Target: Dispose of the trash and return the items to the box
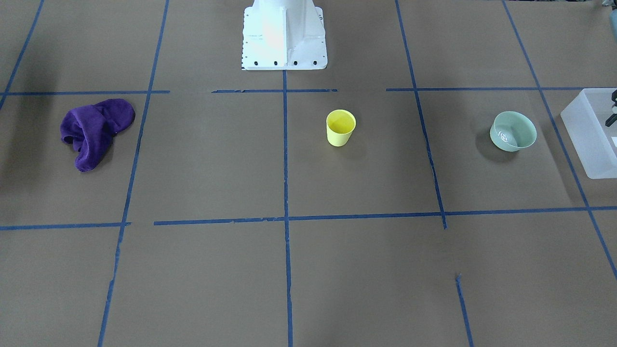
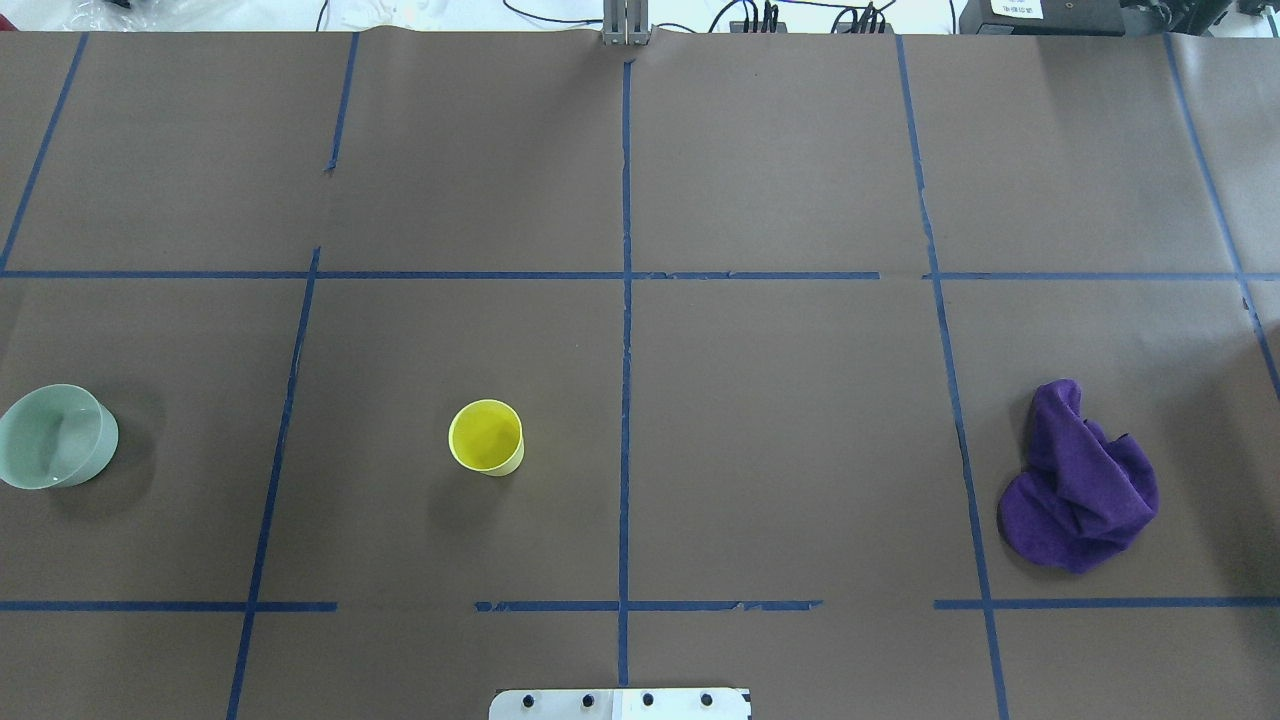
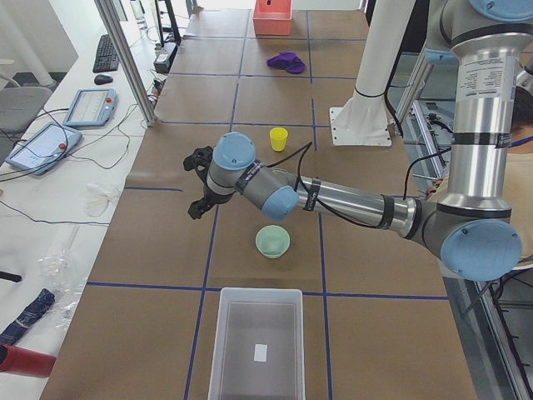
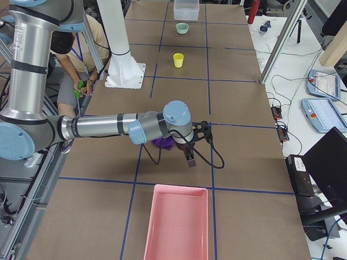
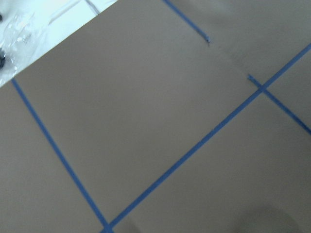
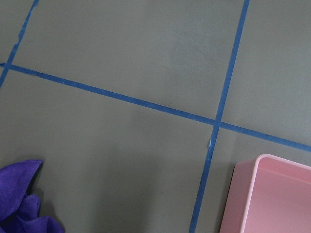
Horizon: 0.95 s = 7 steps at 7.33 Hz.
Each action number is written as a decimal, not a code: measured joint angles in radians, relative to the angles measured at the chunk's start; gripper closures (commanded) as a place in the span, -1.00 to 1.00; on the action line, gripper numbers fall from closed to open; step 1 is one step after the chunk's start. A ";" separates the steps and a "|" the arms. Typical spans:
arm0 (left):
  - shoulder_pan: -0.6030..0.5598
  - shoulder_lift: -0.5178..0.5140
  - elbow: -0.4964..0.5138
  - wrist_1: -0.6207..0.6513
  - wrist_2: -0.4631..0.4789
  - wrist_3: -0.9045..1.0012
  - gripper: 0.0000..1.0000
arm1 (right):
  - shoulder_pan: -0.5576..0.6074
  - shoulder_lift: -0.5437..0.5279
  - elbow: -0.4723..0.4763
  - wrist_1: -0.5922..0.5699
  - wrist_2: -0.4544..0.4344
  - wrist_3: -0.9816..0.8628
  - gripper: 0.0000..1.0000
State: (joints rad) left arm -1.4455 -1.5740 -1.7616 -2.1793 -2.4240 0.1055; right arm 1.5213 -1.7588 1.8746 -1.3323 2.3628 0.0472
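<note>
**Left arm is nearer**

The pale mint-green round bowl (image 3: pixel 272 242) stands on the table (image 3: pixel 250 100) near the frosted whitish plastic box (image 3: pixel 219 346); the small yellow plastic cup (image 3: pixel 279 138) stands farther from it; the left pincer (image 3: pixel 198 182) hangs beside the bowl; the right pincer (image 4: pixel 190 157) is far off; both are open.

Silver tube arms (image 3: pixel 350 200), pale-blue joint caps (image 3: pixel 234 152), black cables (image 4: pixel 212 143), white pedestal base (image 1: pixel 284 33) with black screws (image 1: pixel 275 63).
</note>
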 measured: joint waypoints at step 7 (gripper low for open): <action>0.582 -0.147 -0.202 0.022 0.464 -1.016 -1.00 | 0.000 0.026 0.000 0.062 0.006 0.247 -1.00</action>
State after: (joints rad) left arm -0.8635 -1.7209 -1.9632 -2.1576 -1.9601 -0.9106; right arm 1.5217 -1.7333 1.8751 -1.2707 2.3684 0.2939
